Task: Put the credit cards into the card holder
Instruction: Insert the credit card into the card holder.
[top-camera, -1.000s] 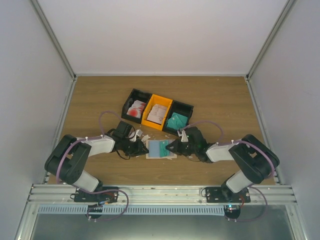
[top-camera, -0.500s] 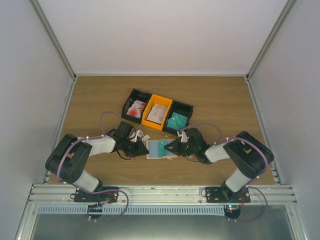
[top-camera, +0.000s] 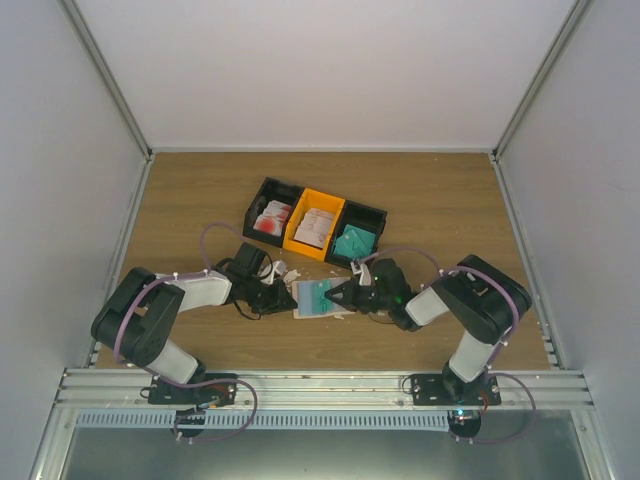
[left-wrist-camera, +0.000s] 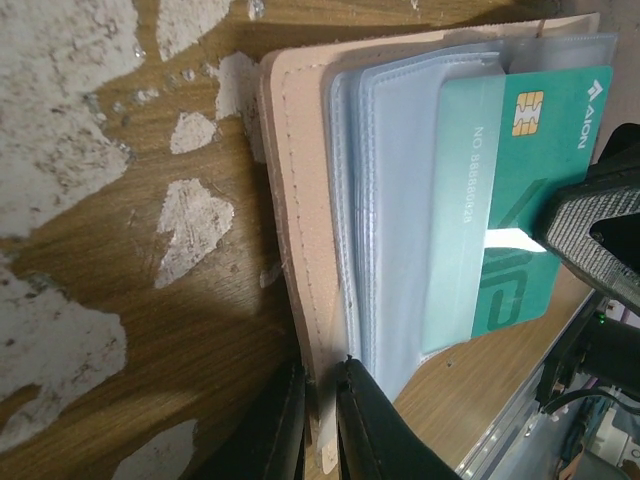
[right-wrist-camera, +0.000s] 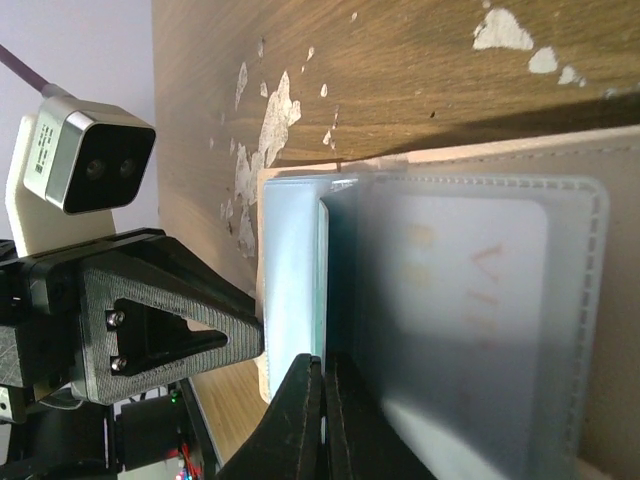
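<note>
Both arms sit low over the brown wood-grain table, bent at the elbow, forearms near flat and pointing at each other; the 2 grippers meet mid-table from opposite sides of the flat beige-tan folding card holder. The card holder lies open on the wood, just nearer the arm bases than a row of 3 joined plastic bins, 2 black and 1 orange, each with cards in it.

Left arm: elbow out to the left, forearm reaching right; left gripper narrow, pinched on the stitched edge of the holder's beige cover.

Right arm: elbow raised and tucked in, forearm reaching left; right gripper closed tight on the edge of 1 thin teal plastic credit card with a gold chip. The credit card sits partly inside a clear plastic sleeve of the holder; its chip end is outside the sleeve.

Against 1 second ago: the right arm's elbow has swung inward toward the centre and its gripper has crept left; from above, the teal patch on the holder has shifted left; left arm, holder and bins sit where they were.
</note>
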